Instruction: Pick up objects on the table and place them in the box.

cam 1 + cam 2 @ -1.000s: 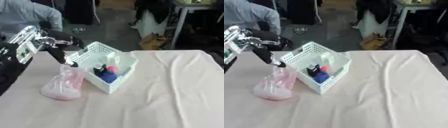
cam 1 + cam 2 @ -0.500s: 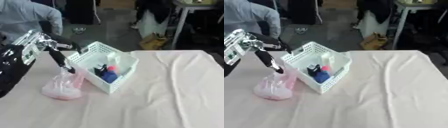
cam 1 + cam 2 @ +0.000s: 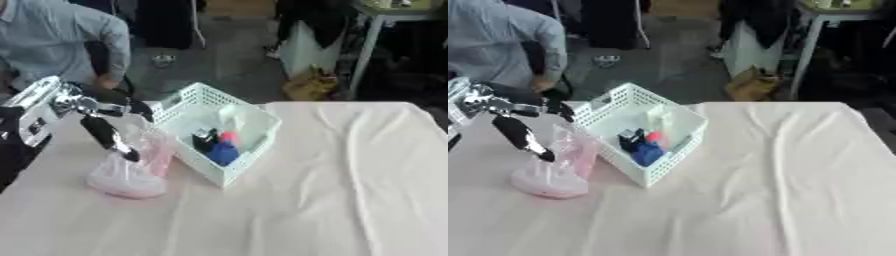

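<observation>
One hand in view: the left hand (image 3: 103, 119), entering from the left edge above the table (image 3: 350, 170), which is draped in a pale pinkish cloth. Fingers spread: one long dark finger angles down and right, its tip at the top of a pink translucent bag (image 3: 131, 167); other fingers reach right toward the near-left rim of the box. Whether the lower finger pinches the bag or only touches it, cannot tell; nothing is clearly enclosed.

The pink bag sits on the cloth just left of the box, slumped, wide at the base, its upper part rising toward the fingertip. It touches or nearly touches the box wall.

The box is a white lattice basket (image 3: 203, 102), set askew on the table, one corner pointing toward the camera. Inside: a blue object (image 3: 224, 153), a small red-pink item (image 3: 229, 137), a dark item (image 3: 204, 141) and a pale upright item (image 3: 232, 115) toward the back.

Cloth to the right lies bare, with creases. Right hand does not show.
</observation>
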Motion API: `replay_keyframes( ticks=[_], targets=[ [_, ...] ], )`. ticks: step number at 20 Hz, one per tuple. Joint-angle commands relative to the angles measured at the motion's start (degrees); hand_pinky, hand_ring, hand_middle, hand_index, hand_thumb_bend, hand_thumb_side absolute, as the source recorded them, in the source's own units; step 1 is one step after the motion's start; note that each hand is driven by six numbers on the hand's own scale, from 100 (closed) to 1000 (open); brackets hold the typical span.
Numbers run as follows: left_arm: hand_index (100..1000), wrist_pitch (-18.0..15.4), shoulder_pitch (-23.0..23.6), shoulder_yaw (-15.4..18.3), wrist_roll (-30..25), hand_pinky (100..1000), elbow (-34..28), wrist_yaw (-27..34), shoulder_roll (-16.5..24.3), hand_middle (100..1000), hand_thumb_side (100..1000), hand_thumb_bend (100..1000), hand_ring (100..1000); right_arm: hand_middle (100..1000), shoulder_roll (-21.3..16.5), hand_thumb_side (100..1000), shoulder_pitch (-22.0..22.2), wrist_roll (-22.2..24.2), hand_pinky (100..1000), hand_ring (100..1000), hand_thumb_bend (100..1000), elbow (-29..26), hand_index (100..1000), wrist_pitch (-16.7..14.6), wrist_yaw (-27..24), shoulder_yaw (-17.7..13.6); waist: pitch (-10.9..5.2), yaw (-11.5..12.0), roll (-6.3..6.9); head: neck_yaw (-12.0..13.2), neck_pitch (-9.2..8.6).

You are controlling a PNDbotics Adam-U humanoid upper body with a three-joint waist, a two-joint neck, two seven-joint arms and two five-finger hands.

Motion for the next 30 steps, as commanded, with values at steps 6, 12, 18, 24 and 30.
replay_keyframes(
  ticks=[6,12,18,24,30],
  targets=[
    [1000,-0.4,1.5,-0.3,0.0,1000,0.1,0.6,2.6,1000,670,808,1000,781,-1.2,1000,-0.6,-0.2,821,872,100,-0.9,794,0.1,-0.2,-0.3,-1.38,0.2,0.63,0.3,0.23],
    [1000,-0.6,2.0,-0.3,5.0,1000,0.2,0.0,1.8,1000,675,786,1000,778,-1.1,1000,-0.5,-0.1,821,873,100,-0.9,794,0.2,-0.3,-0.3,-1.34,0.1,0.56,0.6,-0.13],
    [1000,-0.5,1.9,-1.0,8.7,1000,2.4,0.1,0.5,1000,681,746,1000,774,-1.0,1000,-0.4,-0.1,821,873,100,-0.9,792,0.2,-0.4,-0.3,-1.32,-0.1,0.55,0.7,-0.16],
    [1000,-0.1,0.5,-1.8,10.5,1000,6.0,0.8,-2.1,1000,675,760,1000,773,-0.8,1000,-0.5,0.0,822,873,100,-0.9,791,0.4,-0.5,-0.2,-1.3,-0.4,0.52,0.6,-0.19],
    [1000,-1.0,-1.0,-1.7,7.3,1000,12.2,-3.0,-4.7,1000,678,776,1000,770,-0.7,1000,-0.5,0.2,821,873,100,-0.9,789,0.5,-0.7,-0.1,-1.17,-0.7,0.57,0.9,-0.09]
  ],
)
